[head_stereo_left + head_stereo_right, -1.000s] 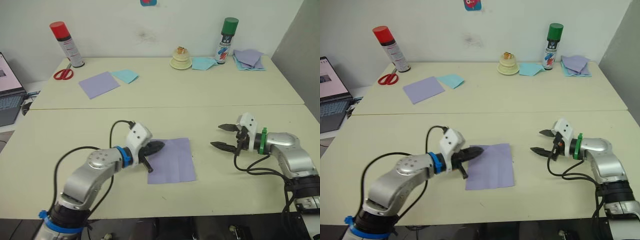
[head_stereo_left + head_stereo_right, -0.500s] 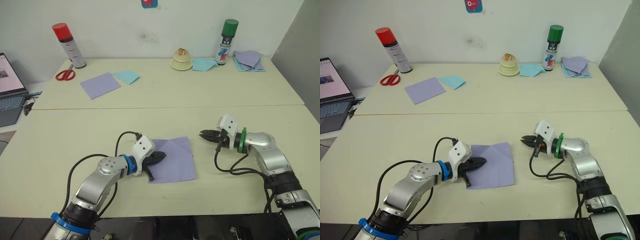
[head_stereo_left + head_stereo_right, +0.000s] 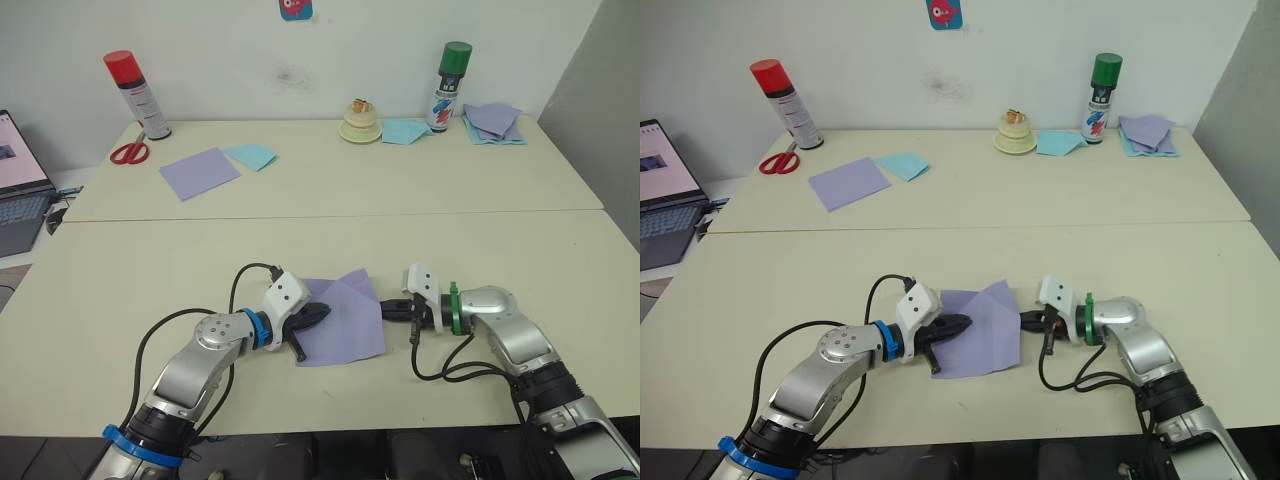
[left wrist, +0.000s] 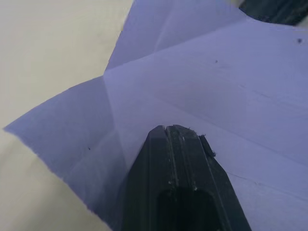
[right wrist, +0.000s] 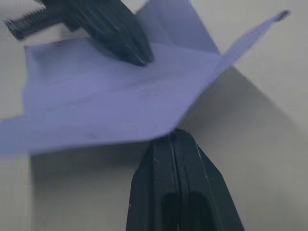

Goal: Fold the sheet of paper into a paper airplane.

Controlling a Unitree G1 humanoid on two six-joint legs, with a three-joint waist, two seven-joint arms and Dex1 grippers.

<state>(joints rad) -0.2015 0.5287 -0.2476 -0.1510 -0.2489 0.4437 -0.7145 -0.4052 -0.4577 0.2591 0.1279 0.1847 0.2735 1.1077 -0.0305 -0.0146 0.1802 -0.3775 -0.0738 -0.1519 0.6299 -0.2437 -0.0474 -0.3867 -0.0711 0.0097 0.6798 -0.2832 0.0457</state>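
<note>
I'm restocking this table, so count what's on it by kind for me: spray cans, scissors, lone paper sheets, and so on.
Spray cans: 2 (red-capped, green-capped)
Scissors: 1
Single lavender sheets: 2 (creased sheet of paper, smooth square)
Single light-blue sheets: 2
Mixed paper pile: 1
Cream stacked object: 1
Laptop: 1
Total: 10

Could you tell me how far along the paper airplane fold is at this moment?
Early. Done: the sheet of paper on the table already carries crease lines. In hand: the left gripper, fingers closed, presses its left side flat, while the right gripper, also closed, sits at the right edge, which is lifted off the table. Left: it is one open sheet with no nose, wings or ridge.
</note>
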